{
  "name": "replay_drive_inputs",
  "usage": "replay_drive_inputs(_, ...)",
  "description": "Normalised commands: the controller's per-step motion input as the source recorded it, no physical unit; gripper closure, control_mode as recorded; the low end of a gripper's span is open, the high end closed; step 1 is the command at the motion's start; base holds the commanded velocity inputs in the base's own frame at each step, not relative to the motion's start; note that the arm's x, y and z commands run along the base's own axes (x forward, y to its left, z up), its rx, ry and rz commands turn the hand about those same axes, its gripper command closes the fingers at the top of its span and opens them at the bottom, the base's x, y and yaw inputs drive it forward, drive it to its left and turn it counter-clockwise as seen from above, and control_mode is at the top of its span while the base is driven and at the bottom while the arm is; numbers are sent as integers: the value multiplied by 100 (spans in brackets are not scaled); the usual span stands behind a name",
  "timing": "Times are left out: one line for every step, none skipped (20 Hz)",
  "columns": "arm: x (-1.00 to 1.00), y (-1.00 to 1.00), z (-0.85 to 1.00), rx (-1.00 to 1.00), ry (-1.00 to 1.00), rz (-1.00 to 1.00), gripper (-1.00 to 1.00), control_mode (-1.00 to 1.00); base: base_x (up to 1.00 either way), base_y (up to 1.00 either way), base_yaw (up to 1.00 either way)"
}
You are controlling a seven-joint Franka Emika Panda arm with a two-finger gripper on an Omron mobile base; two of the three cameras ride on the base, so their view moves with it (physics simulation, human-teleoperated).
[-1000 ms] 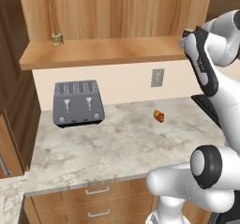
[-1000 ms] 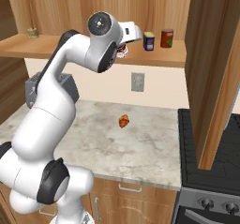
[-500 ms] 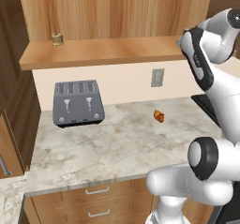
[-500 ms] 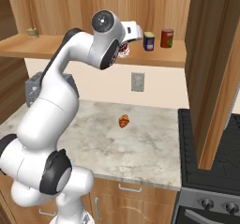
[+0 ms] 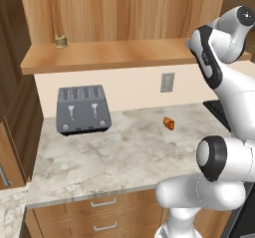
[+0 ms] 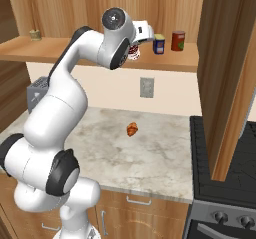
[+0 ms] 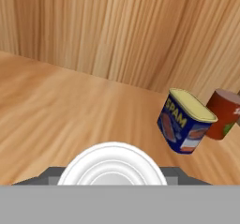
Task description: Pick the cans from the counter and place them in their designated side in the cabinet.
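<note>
Olive-tan can (image 6: pixel 34 34) at far left end of cabinet shelf (image 6: pixel 65 50), well apart from the rest. Toaster (image 5: pixel 83 109) on counter (image 5: pixel 124 155) below, near the wall; small brown pastry (image 6: pixel 132 129) lies right of it under the wall outlet (image 6: pixel 146 87). Arm reaches up to the shelf. Gripper (image 6: pixel 135 50) closed around the red-and-white can (image 6: pixel 133 52), can upright at shelf level; whether it touches the board, cannot tell. Hand view: its pale lid (image 7: pixel 112 166) sits between the tips. Just right: blue can (image 6: pixel 159 44), yellow top. Beside that, dark red can (image 6: pixel 178 40), both standing on the shelf.
</note>
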Motion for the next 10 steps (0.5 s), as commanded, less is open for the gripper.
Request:
replay_drive_inputs(21,-4,-4,0,0,0,100,-100,0,0,0)
replay_drive_inputs(22,-4,-4,0,0,0,100,-100,0,0,0)
replay_drive_inputs(22,-3,-5,0,0,0,100,-100,0,0,0)
replay_drive_inputs(23,-4,-5,0,0,0,100,-100,0,0,0)
replay_drive_inputs(23,-4,-4,0,0,0,100,-100,0,0,0)
replay_drive_inputs(22,-3,-5,0,1,0,100,-100,0,0,0)
replay_drive_inputs(23,-4,-6,0,1,0,100,-100,0,0,0)
replay_drive_inputs(22,-3,-6,0,1,0,100,-100,0,0,0)
replay_drive_inputs(22,-3,-6,0,1,0,100,-100,0,0,0)
replay_drive_inputs(24,-3,-7,0,1,0,100,-100,0,0,0)
